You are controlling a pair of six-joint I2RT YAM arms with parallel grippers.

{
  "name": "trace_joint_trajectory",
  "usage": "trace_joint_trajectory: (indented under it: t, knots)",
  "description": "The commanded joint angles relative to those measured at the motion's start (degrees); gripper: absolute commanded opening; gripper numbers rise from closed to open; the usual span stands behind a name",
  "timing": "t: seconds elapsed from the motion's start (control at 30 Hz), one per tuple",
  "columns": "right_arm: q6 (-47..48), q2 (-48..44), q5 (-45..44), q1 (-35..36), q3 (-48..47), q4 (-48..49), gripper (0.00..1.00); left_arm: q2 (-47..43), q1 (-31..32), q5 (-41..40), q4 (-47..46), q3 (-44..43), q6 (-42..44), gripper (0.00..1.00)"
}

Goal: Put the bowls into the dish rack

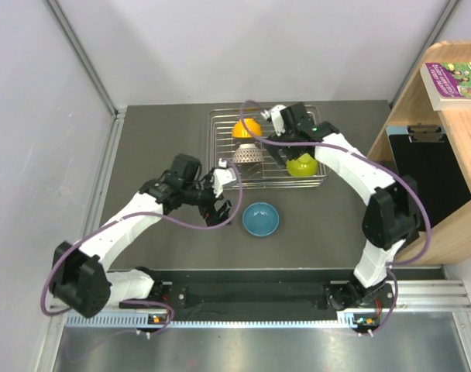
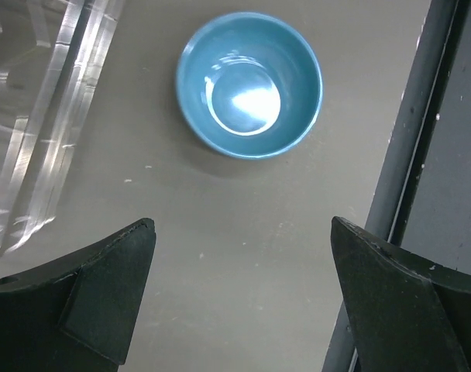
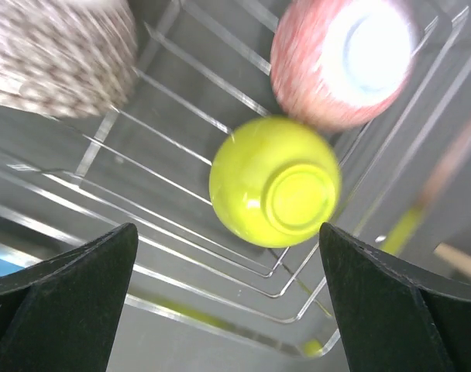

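Loading is nearing its end, judging by how things are lying. Four bowls are resting inside the dish rack (image 1: 220, 133): the orange bowl (image 1: 246, 128) toward the far side, the mosaic bowl (image 1: 249, 155) just in front of it, the lime green bowl (image 3: 274, 182) near the rack's right corner with its base turned toward the wrist camera, and the pinkish bowl (image 3: 344, 62) just beside the green one, showing its pale base. Only the blue bowl (image 2: 249, 84) is waiting outside, standing upright and empty on the table (image 1: 166, 132), just in front of the rack.

The left gripper (image 2: 242, 263) is hanging over the table near the blue bowl, its fingers spread wide and touching nothing, so picking up that bowl looks like the one step left. The right gripper (image 3: 228, 256) is hovering above the green bowl inside the rack, its fingers likewise spread wide and gripping nothing.

As for writing, a book (image 1: 455, 81) is lying on the wooden shelf (image 1: 452, 225) at the right; its purple and green cover is carrying print, but it is too small to read. No brand is showing on the bowls or the rack.
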State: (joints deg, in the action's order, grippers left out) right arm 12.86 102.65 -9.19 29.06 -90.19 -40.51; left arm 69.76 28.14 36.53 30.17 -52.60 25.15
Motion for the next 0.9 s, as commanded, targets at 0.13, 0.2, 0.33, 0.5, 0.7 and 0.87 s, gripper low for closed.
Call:
trace_joint_trajectory:
  t: [0.13, 0.2, 0.33, 0.5, 0.7, 0.87]
  knots:
    - [-0.12, -9.31, 8.22, -4.53, -4.64, 0.70, 1.00, 9.16, 7.27, -4.89, -4.77, -3.91, -0.71, 0.99]
    - [-0.21, -10.53, 8.92, -6.03, -4.73, 0.70, 1.00, 11.88, 9.21, -6.38, -5.73, -4.96, -0.98, 0.99]
    - [-0.47, -12.56, 11.56, -8.31, -4.12, 0.87, 1.00, 17.07, 11.49, -7.36, -6.79, -7.42, -1.24, 0.99]
    - [-0.73, -14.93, 12.53, -9.55, -2.01, 1.49, 1.00, 21.56, 11.85, -7.88, -9.16, -10.50, -2.12, 0.99]
    - [-1.17, -17.31, 14.37, -10.16, -0.78, 1.66, 1.00, 26.83, 12.03, -9.29, -12.59, -12.00, -2.73, 0.99]
    - [-1.26, -19.06, 15.78, -10.34, -0.42, 1.75, 1.00, 30.61, 12.11, -9.73, -14.61, -12.00, -2.82, 0.98]
